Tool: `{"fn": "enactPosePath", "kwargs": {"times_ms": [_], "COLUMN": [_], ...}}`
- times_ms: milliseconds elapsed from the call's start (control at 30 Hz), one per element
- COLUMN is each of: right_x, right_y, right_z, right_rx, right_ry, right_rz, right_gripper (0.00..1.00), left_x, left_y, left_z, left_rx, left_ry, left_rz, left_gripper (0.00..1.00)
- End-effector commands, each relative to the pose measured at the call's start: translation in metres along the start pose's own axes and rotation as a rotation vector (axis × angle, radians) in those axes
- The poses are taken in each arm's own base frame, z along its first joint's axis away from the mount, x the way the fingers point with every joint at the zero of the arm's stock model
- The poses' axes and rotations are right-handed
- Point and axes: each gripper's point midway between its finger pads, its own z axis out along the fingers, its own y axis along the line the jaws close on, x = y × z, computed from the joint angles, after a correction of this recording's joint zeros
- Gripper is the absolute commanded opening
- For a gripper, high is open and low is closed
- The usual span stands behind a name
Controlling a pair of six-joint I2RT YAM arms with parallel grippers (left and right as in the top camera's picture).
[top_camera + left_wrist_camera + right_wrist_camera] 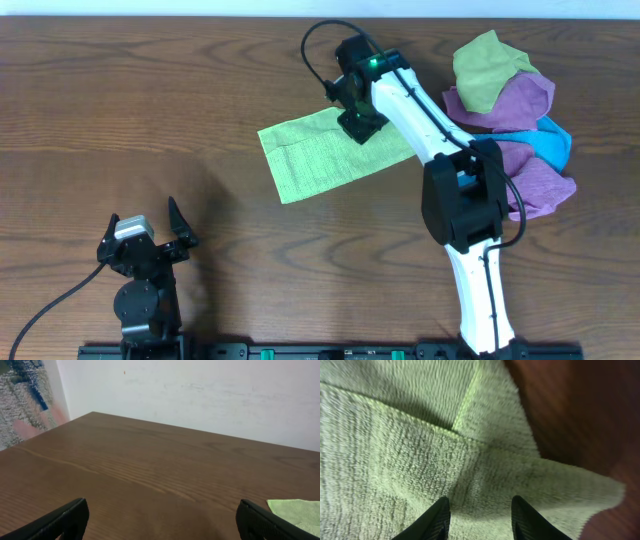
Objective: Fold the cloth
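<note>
We see the right arm (420, 110) stretched toward the tabletop's (150, 100) far edge, the right gripper (480, 512) with jaws apart, perhaps touching the cloth (315, 162); the left gripper (148, 228) is spread wide.

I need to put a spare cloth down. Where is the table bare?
Bare: the whole far-left table, left of the lime-green cloth and beyond the left gripper. Crowded: the right side, where the right gripper sits over the cloth beside the pile of cloths.
</note>
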Motion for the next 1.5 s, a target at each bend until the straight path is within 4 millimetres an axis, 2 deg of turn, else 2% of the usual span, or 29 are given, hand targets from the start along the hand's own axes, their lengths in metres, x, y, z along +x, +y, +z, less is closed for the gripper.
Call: {"fn": "enactPosePath", "kwargs": {"times_ms": [0,333,467,633,733,867,1000,1233,1333,1467], "right_x": [0.002,0.004,0.004,0.008,0.008,0.005,0.001,-0.01,-0.004,0.013], "right_y": [-0.004,-0.002,0.0,0.004,0.005,0.004,0.002,0.005,0.014,0.034], "right_z": [-0.005,0.005,0.009,0.015,0.017,0.015,0.0,-0.047,-0.062,-0.069], "right_rx": [0.0,-0.003,-0.011,-0.027,-0.032,-0.027,-0.027,-0.016,-0.022,-0.042], "right_ry": [-0.011,-0.014,-0.017,-0.008,-0.011,-0.021,-0.026,-0.078,-0.071,0.005], "right_rz": [0.004,0.004,0.004,0.003,0.003,0.019,0.056,0.088,0.096,0.108], "right_gripper": [0.39,0.36,0.31,0.21,0.04,0.01,0.01,0.01,0.01,0.01], "left_x": [0.019,0.019,0.018,0.019,0.019,0.019,0.019,0.019,0.019,0.018], "left_y": [0.007,0.007,0.007,0.007,0.007,0.007,0.007,0.007,0.007,0.007], "left_z": [0.001,0.001,0.001,0.001,0.001,0.001,0.001,0.001,0.001,0.001], "left_rx": [-0.037,-0.037,-0.037,-0.037,-0.037,-0.037,-0.037,-0.037,-0.037,-0.037], "left_ry": [0.058,0.058,0.058,0.058,0.058,0.058,0.058,0.058,0.058,0.058], "left_rz": [0.028,0.028,0.028,0.028,0.028,0.028,0.028,0.028,0.028,0.028], "left_gripper": [0.96,0.95,0.95,0.95,0.95,0.95,0.95,0.95,0.95,0.95]}}
